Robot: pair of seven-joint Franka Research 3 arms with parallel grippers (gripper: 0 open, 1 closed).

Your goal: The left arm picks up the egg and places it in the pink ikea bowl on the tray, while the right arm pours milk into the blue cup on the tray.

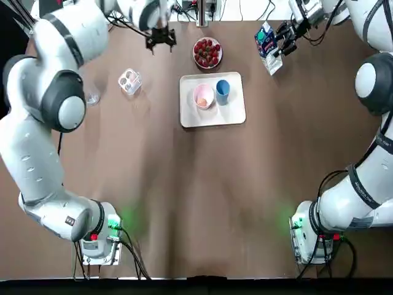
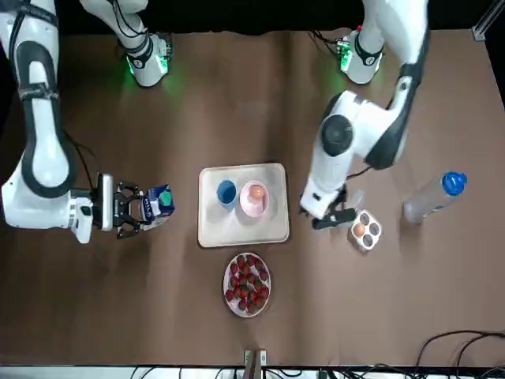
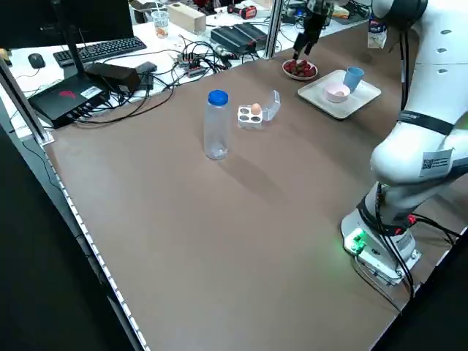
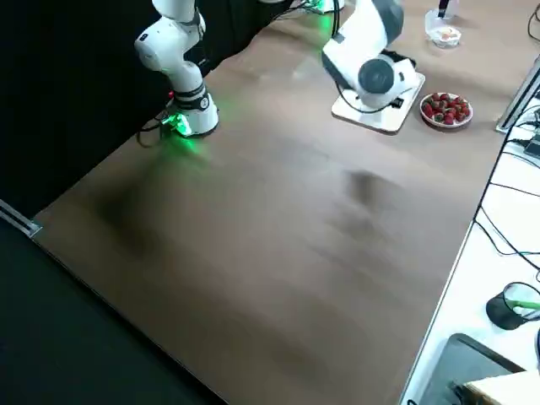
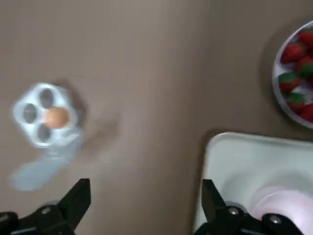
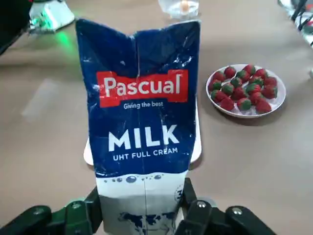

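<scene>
Where the left gripper hangs: over bare table, between the egg holder and the tray, on the far side near the strawberry plate.
Left fingers: spread wide apart, nothing between them.
Egg holder: small and clear, just beside the left gripper, to the robot's left of the tray.
Second egg: brown, sitting in one cup of the holder.
Egg: orange-brown, lying inside the pink bowl.
Pink bowl: on the tray, on its left half.
Blue cup: on the tray, just beside the bowl on the robot's right.
Tray: white, mid-table.
Right gripper: a short way to the robot's right of the tray.
Right fingers: clamped on the lower part of the milk carton.
Milk carton: blue, marked "Pascual MILK"; it looks tilted from overhead, and whether it touches the table cannot be told.
Strawberry plate: just beyond the tray.
Water bottle: upright, blue cap, to the robot's left of the egg holder.
</scene>
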